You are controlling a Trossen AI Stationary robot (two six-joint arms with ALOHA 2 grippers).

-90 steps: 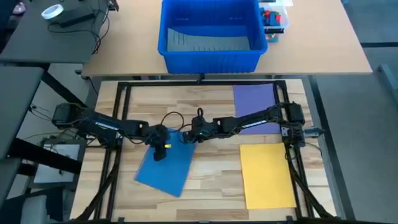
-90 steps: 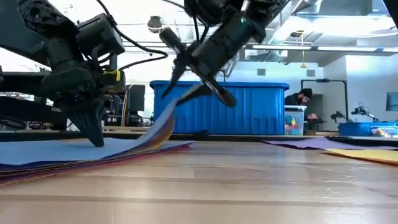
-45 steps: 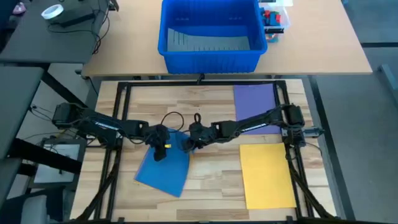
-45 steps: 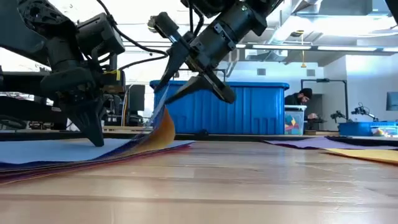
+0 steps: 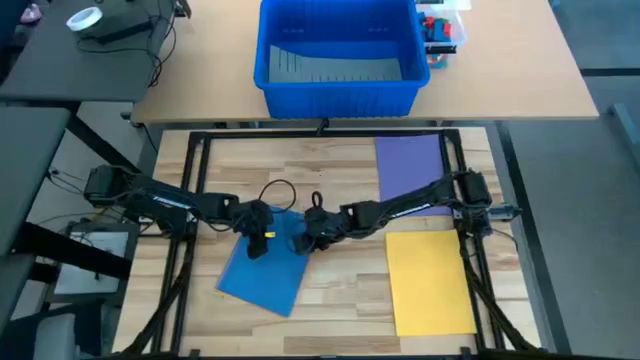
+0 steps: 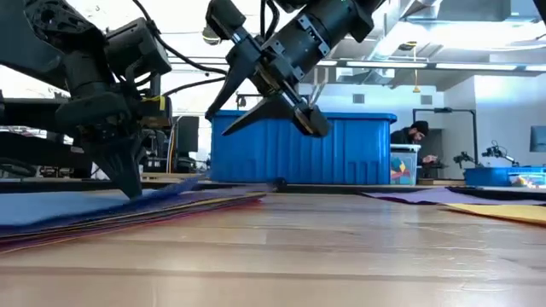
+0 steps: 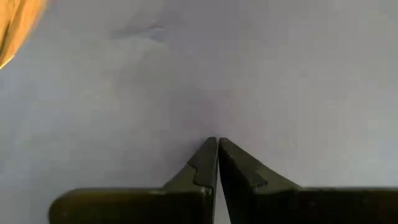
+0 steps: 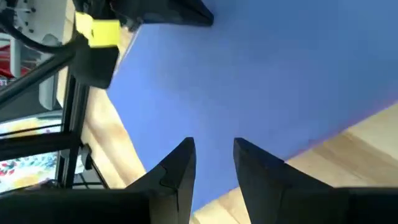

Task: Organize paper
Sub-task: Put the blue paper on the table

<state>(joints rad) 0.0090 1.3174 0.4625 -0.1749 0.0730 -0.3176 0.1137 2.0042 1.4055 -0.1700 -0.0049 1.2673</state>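
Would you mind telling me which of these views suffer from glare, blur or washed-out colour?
Low view: bright ceiling lights behind the right gripper leave both arms as dark silhouettes, and the near table is soft with a sheen. Left wrist view: the blue sheet looks pale and greyish, with an orange blur in one corner. Right wrist view: the same sheet is saturated. High view: evenly lit.

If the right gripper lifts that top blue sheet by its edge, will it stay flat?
Probably not. The blue sheet looks very thin, so it would likely droop. It tops a stack, so lower sheets might drag along. The left gripper pressing on it should limit sliding.
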